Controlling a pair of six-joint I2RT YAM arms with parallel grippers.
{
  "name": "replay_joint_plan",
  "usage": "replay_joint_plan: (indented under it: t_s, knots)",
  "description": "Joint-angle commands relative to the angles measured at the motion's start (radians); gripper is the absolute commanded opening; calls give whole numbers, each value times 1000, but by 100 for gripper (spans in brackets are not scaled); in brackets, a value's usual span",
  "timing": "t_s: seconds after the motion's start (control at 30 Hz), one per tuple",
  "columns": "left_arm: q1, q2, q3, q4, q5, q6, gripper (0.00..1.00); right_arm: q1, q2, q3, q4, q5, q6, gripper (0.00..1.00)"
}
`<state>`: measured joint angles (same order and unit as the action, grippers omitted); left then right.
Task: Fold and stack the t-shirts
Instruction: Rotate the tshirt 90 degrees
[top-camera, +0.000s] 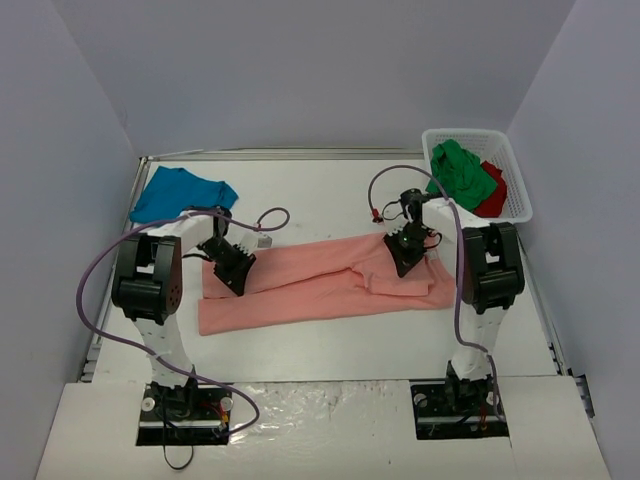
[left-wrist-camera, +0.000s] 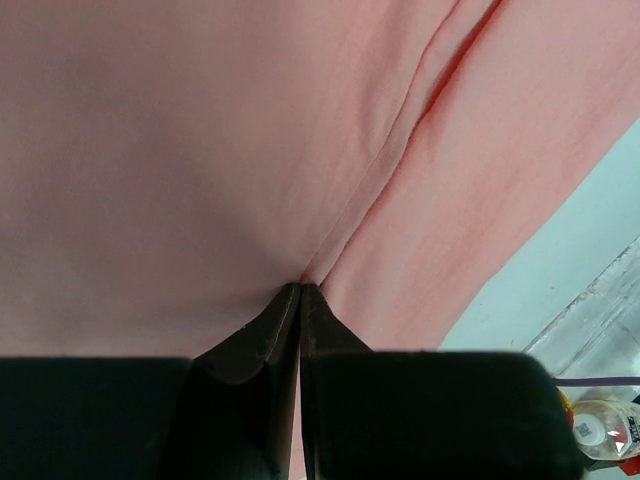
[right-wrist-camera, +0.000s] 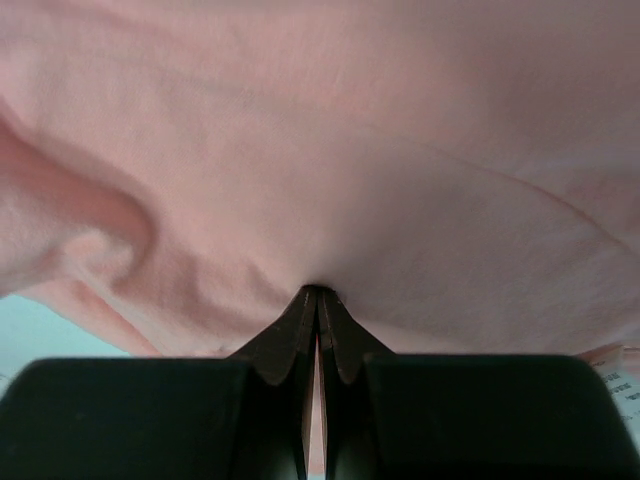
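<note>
A white table (top-camera: 330, 340) sits between pale grey walls. The salmon-pink t-shirt (top-camera: 310, 290) lies across its middle as a long, loosely folded band, creased along its length and bunched at the right end. The left gripper (top-camera: 232, 275) is clenched on the cloth near the band's left end, and the right gripper (top-camera: 403, 262) pinches a fold near the right end. A teal-blue t-shirt (top-camera: 180, 195) lies folded at the far left corner. A green t-shirt (top-camera: 462, 172) and a red t-shirt (top-camera: 492, 195) fill the white basket (top-camera: 515, 170) at the far right

White mesh basket (top-camera: 516, 182) on white table (top-camera: 330, 350)
</note>
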<state>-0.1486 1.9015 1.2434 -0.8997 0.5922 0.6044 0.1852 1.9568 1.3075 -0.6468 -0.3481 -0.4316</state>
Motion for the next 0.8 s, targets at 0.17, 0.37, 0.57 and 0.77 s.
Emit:
replay_joint_plan:
  t_s: [0.17, 0.37, 0.57, 0.77]
  knots:
    - [-45, 24, -62, -30, -75, 5, 3, -3, 301, 401, -34, 17, 60, 0]
    - [-92, 62, -33, -76, -63, -5, 2, 2, 556, 795, -154, -58, 96, 0]
    - [-186, 85, -9, -87, -49, -28, 2, 10, 688, 1090, -174, -17, 128, 0]
    - [-296, 145, 56, -126, -57, -54, 2, 33, 771, 1245, -171, 46, 155, 0]
